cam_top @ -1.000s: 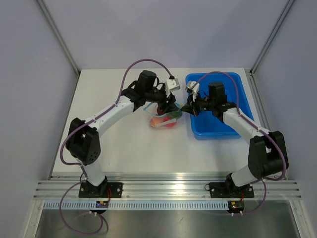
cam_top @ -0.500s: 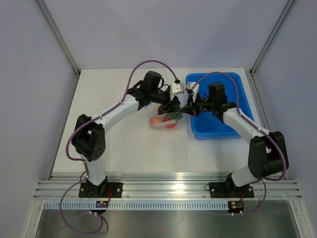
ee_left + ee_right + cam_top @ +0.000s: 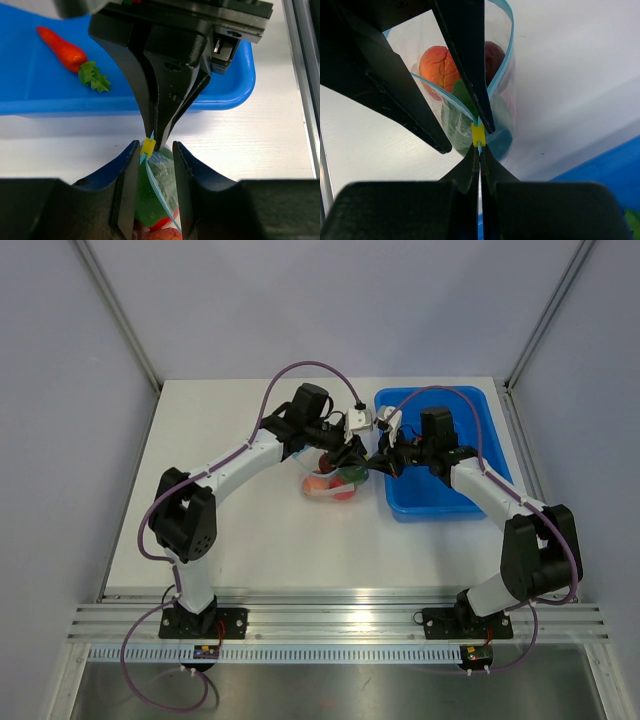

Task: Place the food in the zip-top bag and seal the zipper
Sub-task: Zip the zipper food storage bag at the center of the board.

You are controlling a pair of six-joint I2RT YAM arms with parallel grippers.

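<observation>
Top view: clear bag (image 3: 326, 490) lies on the white bench (image 3: 230, 530) near its middle, with red and orange food (image 3: 318, 481) inside; blue tray (image 3: 470, 405) sits at 3 o'clock of the bag, just beside it. Left hand (image 3: 352, 453) is over the bag's 1 o'clock corner, and right hand (image 3: 381, 458) meets it from 3 o'clock across the tray's edge; finger positions cannot be read from here. Left wrist view: the left hand's two fingers (image 3: 131, 180) stand slightly apart, straddling the bag's upper edge, with the teal zipper (image 3: 165, 192) and a green piece (image 3: 147, 200) in the gap. At 12 o'clock the right hand's black fingers come to a point by a yellow tab (image 3: 148, 147) at the zipper's end. An orange carrot (image 3: 67, 49) lies in the tray at 10 o'clock. Right wrist view: right hand pressed together, pinching the zipper's end just short of the yellow tab. The zipper's two lips curve apart beyond it toward 12 o'clock, so the mouth is open there. One lip passes between the left fingers. An orange-red piece (image 3: 437, 65), a dark red piece (image 3: 495, 55) and the green piece are in the bag.
</observation>
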